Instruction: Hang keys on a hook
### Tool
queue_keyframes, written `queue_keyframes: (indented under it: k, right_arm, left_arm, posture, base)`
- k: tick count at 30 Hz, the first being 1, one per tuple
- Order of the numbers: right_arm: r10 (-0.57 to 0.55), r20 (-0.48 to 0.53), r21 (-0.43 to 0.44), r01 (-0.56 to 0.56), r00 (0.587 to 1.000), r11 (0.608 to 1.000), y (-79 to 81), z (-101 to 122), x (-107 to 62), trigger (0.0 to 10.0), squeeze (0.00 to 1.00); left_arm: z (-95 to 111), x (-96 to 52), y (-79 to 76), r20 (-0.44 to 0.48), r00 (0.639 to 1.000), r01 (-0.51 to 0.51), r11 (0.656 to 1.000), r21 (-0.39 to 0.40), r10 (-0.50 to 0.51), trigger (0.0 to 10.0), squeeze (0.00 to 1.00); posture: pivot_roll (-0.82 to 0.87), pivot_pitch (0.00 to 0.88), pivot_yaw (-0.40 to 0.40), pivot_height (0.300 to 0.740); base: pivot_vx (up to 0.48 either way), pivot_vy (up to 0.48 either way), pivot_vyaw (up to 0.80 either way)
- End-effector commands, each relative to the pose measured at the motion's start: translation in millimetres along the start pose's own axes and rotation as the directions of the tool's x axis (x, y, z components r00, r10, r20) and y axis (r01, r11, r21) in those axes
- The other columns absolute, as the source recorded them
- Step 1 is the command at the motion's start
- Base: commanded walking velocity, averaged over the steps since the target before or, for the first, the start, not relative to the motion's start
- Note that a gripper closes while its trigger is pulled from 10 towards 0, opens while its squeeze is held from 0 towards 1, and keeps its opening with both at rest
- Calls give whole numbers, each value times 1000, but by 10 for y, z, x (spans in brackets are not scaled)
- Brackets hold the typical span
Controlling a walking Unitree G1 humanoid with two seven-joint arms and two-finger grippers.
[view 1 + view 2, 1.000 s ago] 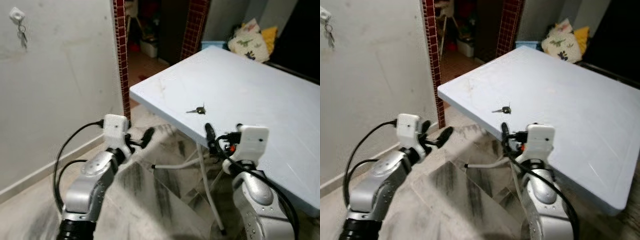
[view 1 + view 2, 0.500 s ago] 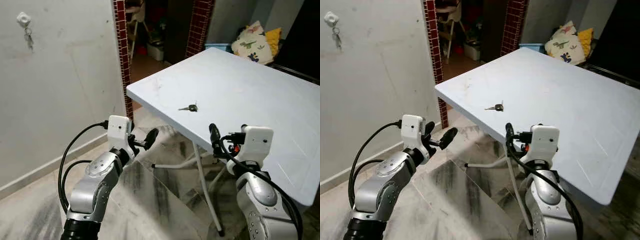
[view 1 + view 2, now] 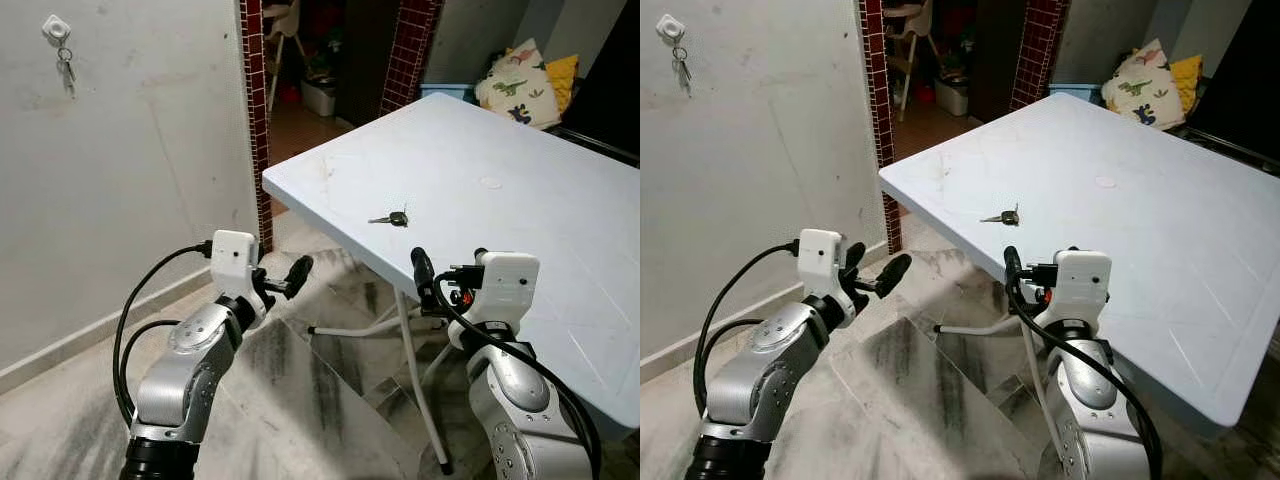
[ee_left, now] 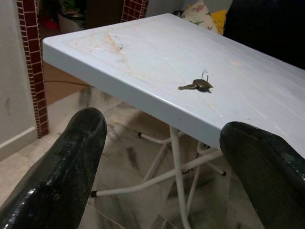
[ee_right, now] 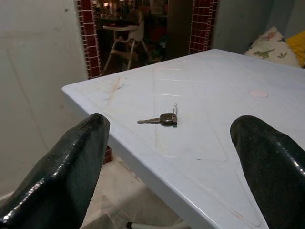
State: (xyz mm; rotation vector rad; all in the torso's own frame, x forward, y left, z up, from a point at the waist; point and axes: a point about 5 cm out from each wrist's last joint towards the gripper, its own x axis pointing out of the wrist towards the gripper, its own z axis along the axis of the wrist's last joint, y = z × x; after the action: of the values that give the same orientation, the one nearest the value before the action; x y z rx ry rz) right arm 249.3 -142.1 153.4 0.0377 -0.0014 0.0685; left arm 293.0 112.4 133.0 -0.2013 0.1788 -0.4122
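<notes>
key: sitting flat on the table (image 3: 520, 215), close to the near-left edge, nothing around it. The key (image 3: 390, 219) has a dark head with a small ring on it, and the blade points left.

hook: up on the wall (image 3: 130, 150) at far left, well apart from the table. The hook (image 3: 56, 26) is a small white square and it's got another set of keys (image 3: 66, 70) dangling from it.

right gripper: we've got the right gripper (image 3: 1008, 262) raised in front of the table edge, short of the key, jaws spread wide, holding nothing. In its wrist view the key sits right between the two fingers (image 5: 71, 162).

left gripper: the left gripper (image 3: 295, 270) is out over the floor (image 3: 330, 380) to the left of the table, jaws also wide and empty.

how it'll handle: our guess is tiny, light, stiff metal lying thin on a smooth plastic top, so it'll probably skate away if we nudge it sideways.

where to grab: we'd go for the chunky dark head, coming down from above. The ring should stay free since that's likely what goes over the hook.

progress: pickup not done yet, hanging comes after.
</notes>
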Motion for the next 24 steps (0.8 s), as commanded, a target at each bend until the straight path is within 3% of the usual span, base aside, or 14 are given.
queue_keyframes:
  k: [1, 24]
  right_arm:
    - [63, -2, -24, -64, 998, 998, 73, 21, 23, 10000, 0]
    - [106, -34, -36, -107, 994, 994, 101, -40, 8, 10000, 0]
  left_arm:
    - [79, 13, 1, 33, 999, -9, 1000, -7, 10, 10000, 0]
    - [65, 11, -4, 27, 1000, -14, 1000, -6, 14, 10000, 0]
  posture:
    - [80, 0, -44, 740]
    - [83, 0, -44, 740]
  base:
    - [394, 0, 0]
    - [403, 0, 0]
